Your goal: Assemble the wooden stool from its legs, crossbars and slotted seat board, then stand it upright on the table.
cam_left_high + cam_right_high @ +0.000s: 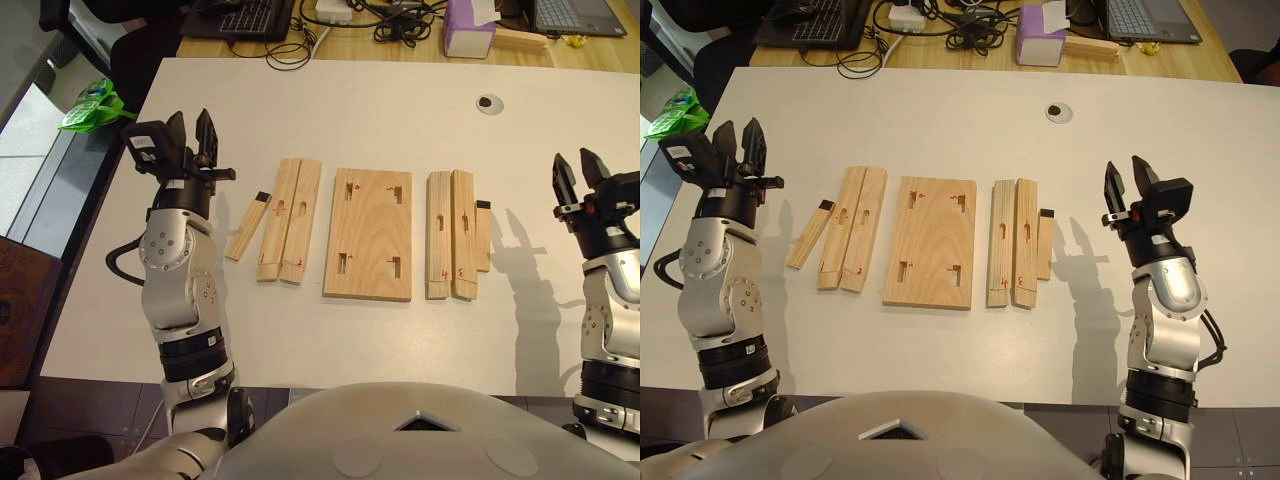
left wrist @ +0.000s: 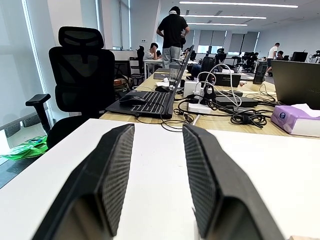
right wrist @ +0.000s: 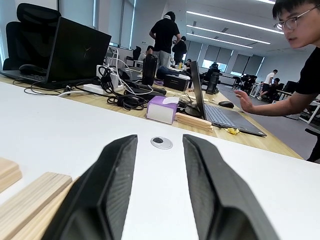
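The slotted seat board [image 1: 368, 235] lies flat in the middle of the white table [image 1: 400, 125], with its four slots facing up. Just to its left, apart from it by a narrow strip of table, the left pair of legs [image 1: 298, 240] lies flat, the two pieces side by side and touching along their length, each with an oblong slot near its far half. The left crossbar [image 1: 248, 227], a shorter stick with a dark far tip, lies just beside them on their left, tilted so that its far end leans toward the legs. On the other side of the board the right pair of legs [image 1: 463, 250] lies in the same way, running near to far, and the right crossbar [image 1: 483, 240] lies parallel against their right edge, its dark tip at the far end. The left gripper [image 1: 192, 125] hangs above the table's left side, left of the left crossbar, with its fingers partly open, pointing away toward the far side, and nothing between them. The right gripper [image 1: 1124, 170] hangs over the right side, well right of the right crossbar, also partly open and empty. A round cable grommet [image 1: 489, 102] sits far right on the table, and a purple tissue box [image 1: 468, 30] stands on the desk beyond it.
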Robot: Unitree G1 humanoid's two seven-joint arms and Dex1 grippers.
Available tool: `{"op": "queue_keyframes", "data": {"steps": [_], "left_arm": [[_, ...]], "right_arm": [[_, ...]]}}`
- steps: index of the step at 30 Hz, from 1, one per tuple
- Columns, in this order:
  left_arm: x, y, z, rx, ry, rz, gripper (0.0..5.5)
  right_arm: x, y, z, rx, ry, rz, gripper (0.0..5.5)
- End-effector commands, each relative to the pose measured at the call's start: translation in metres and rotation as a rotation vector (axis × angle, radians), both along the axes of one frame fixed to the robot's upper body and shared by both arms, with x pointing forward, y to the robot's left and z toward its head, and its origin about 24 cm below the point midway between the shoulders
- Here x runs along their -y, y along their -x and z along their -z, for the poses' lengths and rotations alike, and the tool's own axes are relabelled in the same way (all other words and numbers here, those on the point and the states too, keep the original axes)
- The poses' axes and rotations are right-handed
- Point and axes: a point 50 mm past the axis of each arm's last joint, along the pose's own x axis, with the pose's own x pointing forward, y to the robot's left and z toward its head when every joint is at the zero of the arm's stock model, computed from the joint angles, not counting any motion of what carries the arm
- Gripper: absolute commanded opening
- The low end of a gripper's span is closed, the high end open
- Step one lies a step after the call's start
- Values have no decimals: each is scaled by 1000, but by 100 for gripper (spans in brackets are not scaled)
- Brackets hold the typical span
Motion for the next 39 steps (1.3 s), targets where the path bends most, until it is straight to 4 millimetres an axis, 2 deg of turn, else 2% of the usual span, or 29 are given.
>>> {"op": "queue_keyframes", "data": {"steps": [1, 5, 9, 14, 21, 26, 33, 36, 39], "left_arm": [[-1, -2, 1, -21, -20, 7, 177], [-1, -3, 1, -27, -37, 11, 177], [-1, 1, -1, -91, -130, 54, 177], [-10, 27, 22, -283, -218, 126, 177], [-12, 49, 24, -417, -236, 207, 177], [-10, 65, 38, -531, -212, 242, 177], [-13, 61, 41, -561, -272, 287, 177], [-14, 62, 51, -605, -283, 297, 177], [-18, 57, 54, -607, -283, 282, 228]], "right_arm": [[-2, -1, -1, 1, -3, -9, 169], [-1, 0, 0, -1, -4, -9, 169], [-2, 8, 3, -7, -8, 11, 169], [-4, 19, 11, -20, -20, 42, 169], [-8, 27, 15, -23, 0, 59, 169], [-8, 31, 16, -31, 2, 65, 169], [-9, 30, 16, -31, 7, 61, 169], [-10, 28, 15, -27, 9, 53, 169], [-12, 27, 15, -27, 14, 42, 169]]}}
